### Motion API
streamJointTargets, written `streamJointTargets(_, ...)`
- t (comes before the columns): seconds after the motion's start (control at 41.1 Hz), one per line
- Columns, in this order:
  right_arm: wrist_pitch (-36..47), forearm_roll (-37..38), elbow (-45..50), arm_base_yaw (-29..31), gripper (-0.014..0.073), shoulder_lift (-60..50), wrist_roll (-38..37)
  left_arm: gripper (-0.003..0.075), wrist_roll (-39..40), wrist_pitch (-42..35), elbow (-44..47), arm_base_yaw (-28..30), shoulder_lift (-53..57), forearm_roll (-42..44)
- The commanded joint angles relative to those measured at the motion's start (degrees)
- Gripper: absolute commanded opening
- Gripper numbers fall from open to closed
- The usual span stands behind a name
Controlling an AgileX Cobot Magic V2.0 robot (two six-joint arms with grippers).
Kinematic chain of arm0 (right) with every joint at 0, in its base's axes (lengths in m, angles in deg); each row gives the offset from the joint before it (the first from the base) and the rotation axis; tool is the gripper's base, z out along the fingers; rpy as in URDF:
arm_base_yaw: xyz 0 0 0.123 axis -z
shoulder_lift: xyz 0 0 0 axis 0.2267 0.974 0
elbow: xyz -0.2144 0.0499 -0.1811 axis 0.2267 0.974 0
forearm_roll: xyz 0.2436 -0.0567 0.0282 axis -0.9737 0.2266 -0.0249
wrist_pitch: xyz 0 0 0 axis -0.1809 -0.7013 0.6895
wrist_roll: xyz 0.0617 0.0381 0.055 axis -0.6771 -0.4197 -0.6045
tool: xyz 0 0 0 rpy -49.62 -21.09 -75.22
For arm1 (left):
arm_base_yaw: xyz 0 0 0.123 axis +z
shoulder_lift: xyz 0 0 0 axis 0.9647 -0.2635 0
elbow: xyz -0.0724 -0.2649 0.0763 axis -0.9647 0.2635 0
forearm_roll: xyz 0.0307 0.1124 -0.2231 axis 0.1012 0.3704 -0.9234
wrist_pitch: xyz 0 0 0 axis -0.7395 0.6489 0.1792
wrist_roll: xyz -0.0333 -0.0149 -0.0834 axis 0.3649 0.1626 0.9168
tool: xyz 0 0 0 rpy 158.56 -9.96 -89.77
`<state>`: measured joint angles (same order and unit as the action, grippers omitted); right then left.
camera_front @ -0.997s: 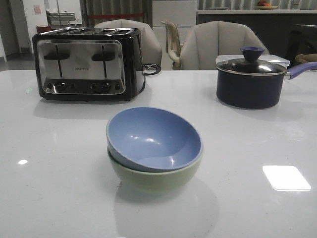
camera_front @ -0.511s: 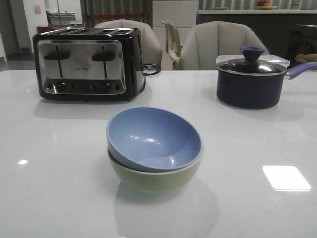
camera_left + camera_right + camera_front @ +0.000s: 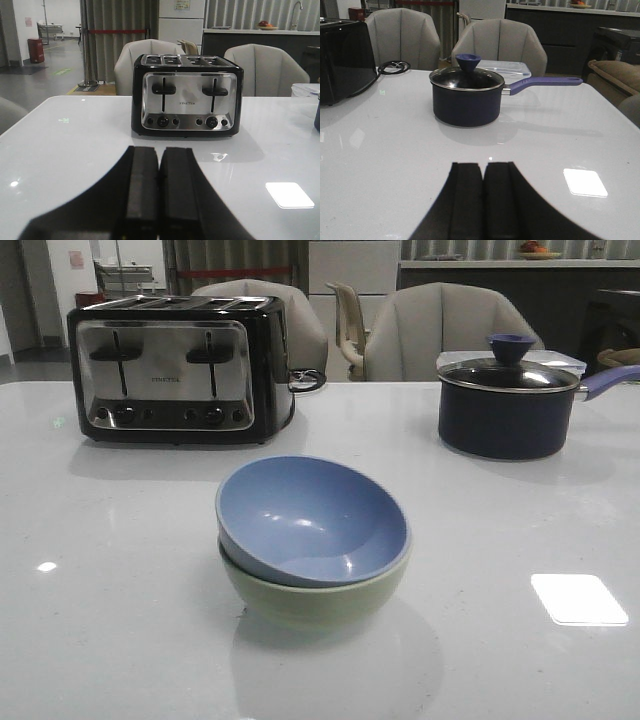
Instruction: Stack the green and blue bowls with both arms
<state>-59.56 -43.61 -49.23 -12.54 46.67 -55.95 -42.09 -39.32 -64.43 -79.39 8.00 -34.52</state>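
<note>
Blue bowl (image 3: 312,520): sitting in the centre of the front view, nested inside the green one and tipped a little, its rim higher on the far left side.
Green bowl (image 3: 310,598): underneath, flat on the desk (image 3: 120,620), only its lower wall and front rim showing below the blue.
Progress: by the look of it the stack is made, one bowl inside the other, with nothing touching them. What's left, if anything, is the slight tilt of the blue bowl, and that's a judgement call.
Left pincer (image 3: 159,195): at the bottom of the left wrist view, fingers pressed together with barely a seam between them, holding nothing, well away from the bowls.
Right pincer (image 3: 483,200): the same story in the right wrist view, fingers closed tight and empty.
Arms in front view: neither one shows.
Toaster (image 3: 180,368): upper left of the front view, standing apart from the stack.
Saucepan (image 3: 510,405): upper right, lid on with its blue knob, handle pointing right, also well apart.
</note>
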Motion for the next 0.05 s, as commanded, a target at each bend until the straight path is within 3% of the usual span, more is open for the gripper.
streamJointTargets(0.0, 5.5, 0.0, 0.0, 0.1, 0.0008, -1.2, 0.4, 0.0101, -0.1, -5.2, 1.2, 0.1, 1.2, -0.5)
streamJointTargets(0.024, 5.5, 0.0, 0.0, 0.1, 0.0008, -1.2, 0.4, 0.0101, -0.1, -5.2, 1.2, 0.1, 1.2, -0.5)
